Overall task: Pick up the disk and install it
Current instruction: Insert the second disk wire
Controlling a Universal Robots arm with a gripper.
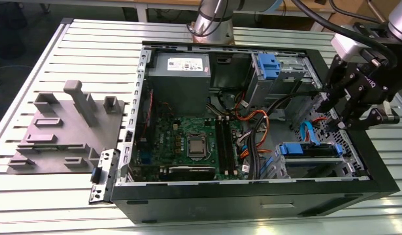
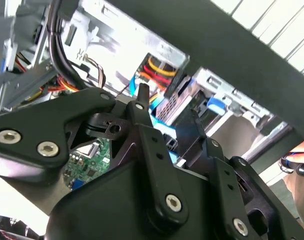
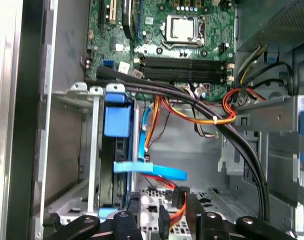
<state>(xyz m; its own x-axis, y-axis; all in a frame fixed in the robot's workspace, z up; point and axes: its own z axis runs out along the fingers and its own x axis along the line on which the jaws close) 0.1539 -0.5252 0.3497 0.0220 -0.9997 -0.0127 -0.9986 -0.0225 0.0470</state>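
The disk sits in the lower drive bay at the front corner of the open computer case, on the exterior view's right. Its blue rail ends face up. In the first wrist view the disk stands edge-on in its metal bay with a blue tab at its end. My gripper hovers just above and behind that bay, over the case's wall. It is open, with nothing between its black fingers. In the second wrist view the gripper points down into the case.
A grey power supply with a white sticker fills the case's far corner. A blue clip on a grey cage sits beside it. Black and orange cables cross beside the bay. A grey fixture lies on the slatted table. A person's hand is nearby.
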